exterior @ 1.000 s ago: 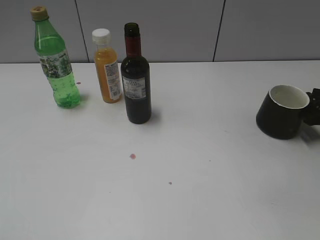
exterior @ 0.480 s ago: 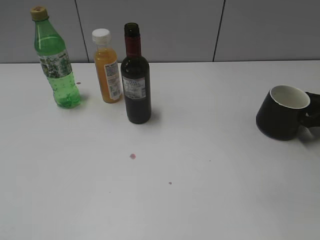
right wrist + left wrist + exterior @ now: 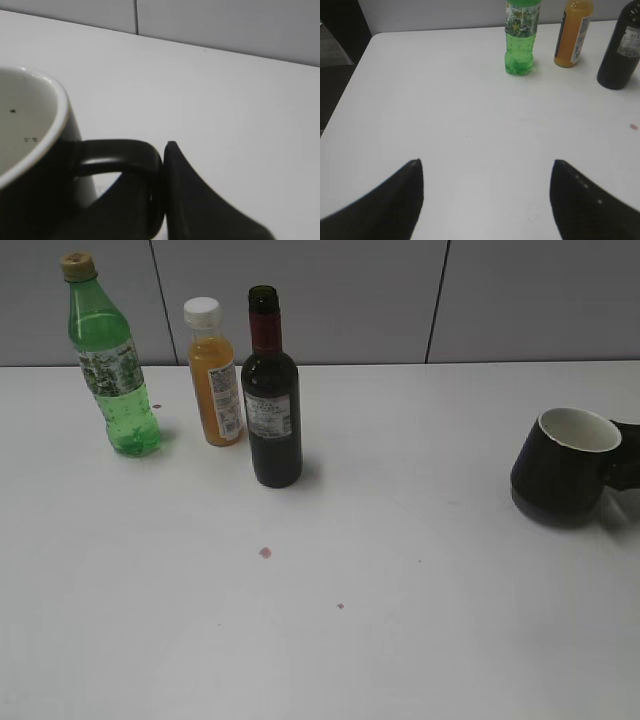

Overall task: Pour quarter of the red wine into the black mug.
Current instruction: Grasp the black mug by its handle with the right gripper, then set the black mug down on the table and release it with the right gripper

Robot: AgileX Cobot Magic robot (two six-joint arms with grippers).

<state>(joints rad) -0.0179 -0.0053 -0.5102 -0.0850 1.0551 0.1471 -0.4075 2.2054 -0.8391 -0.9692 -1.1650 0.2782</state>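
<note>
White counter (image 3: 420, 640), grey panel wall (image 3: 350, 290) behind. L to R: 3 bottles, green bottle (image 3: 112, 360), orange juice (image 3: 214, 375), red wine (image 3: 271, 400); 2 small stains; 1 black mug (image 3: 560, 465) far R, tilted. Left gripper (image 3: 485, 192) spread open, holding nothing; right gripper (image 3: 162, 200) pinches mug handle.

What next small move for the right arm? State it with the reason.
Probably carry the black mug a little leftward, toward the red wine. The right gripper appears clamped on the mug's handle, and the mug looks tilted near the table's right edge, far from the bottle. The left gripper is open and empty, well short of the bottles.
</note>
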